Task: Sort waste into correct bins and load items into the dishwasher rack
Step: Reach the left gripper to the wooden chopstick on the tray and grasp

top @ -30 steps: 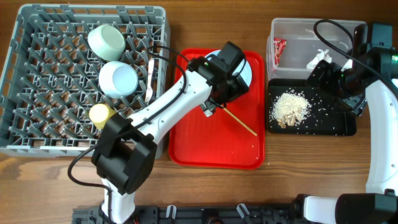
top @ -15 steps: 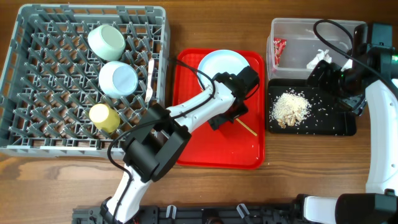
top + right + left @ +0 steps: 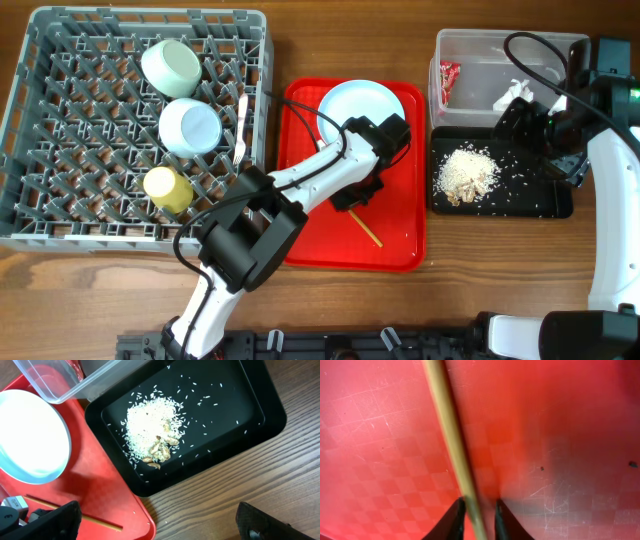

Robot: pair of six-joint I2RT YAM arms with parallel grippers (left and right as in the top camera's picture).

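Note:
A thin wooden stick [image 3: 447,425] lies on the red serving tray [image 3: 310,240], and my left gripper [image 3: 479,502] is closing its narrow jaws on the stick's far end. In the overhead view the stick [image 3: 368,232] pokes out below the left gripper [image 3: 362,195]. The round white plate [image 3: 358,112] rests on the tray's far end. My right gripper [image 3: 157,520] hangs open over the black tray [image 3: 540,200], which holds the food scraps [image 3: 467,172]. The clear tub [image 3: 500,45] holds the red wrapper [image 3: 449,80] and white paper [image 3: 515,92].
The grey dishwasher rack [image 3: 60,230] at the left holds the pale green bowl [image 3: 172,65], the small white bowl [image 3: 190,127], the yellow cup [image 3: 165,187] and the white fork [image 3: 241,130]. Rice grains are scattered across the black tray [image 3: 250,405].
My left arm swung from above the plate down to the stick and its jaws began to close round it. The stick shifted toward the tray's near side. The right arm stayed still.

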